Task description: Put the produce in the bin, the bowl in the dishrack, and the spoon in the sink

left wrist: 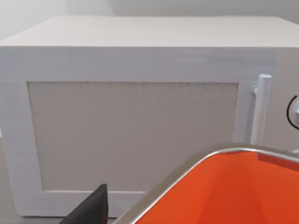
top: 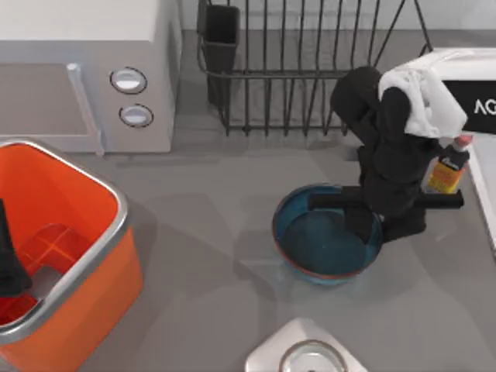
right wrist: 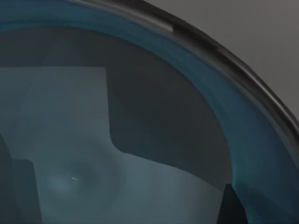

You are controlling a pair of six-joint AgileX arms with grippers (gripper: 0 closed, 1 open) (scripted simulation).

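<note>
Top view: the right gripper (top: 377, 221) of the AgileX pair stood low over the blue-teal bowl (top: 322, 246), at its right-hand rim, one dark finger reaching down inside the wall and another outside it. The pincer looked set narrowly about the rim, though whether it truly gripped could not be told from above. The bowl sat on the grey table (top: 201, 225), near the middle and just in front of the wire dishrack (top: 310, 70), whose black utensil cup (top: 220, 35) stood at its left corner. A small yellow bottle (top: 448, 169) stood just right of the arm. At the left edge the left gripper (top: 9, 260) hung inside the orange bin (top: 93, 256); how its fingers stood could not be told. A white microwave (top: 85, 74) stood behind the bin. In the right wrist view, the bowl's interior (right wrist: 140, 140) lay close under the camera, with a dark fingertip (right wrist: 232, 205) at its wall.
</note>
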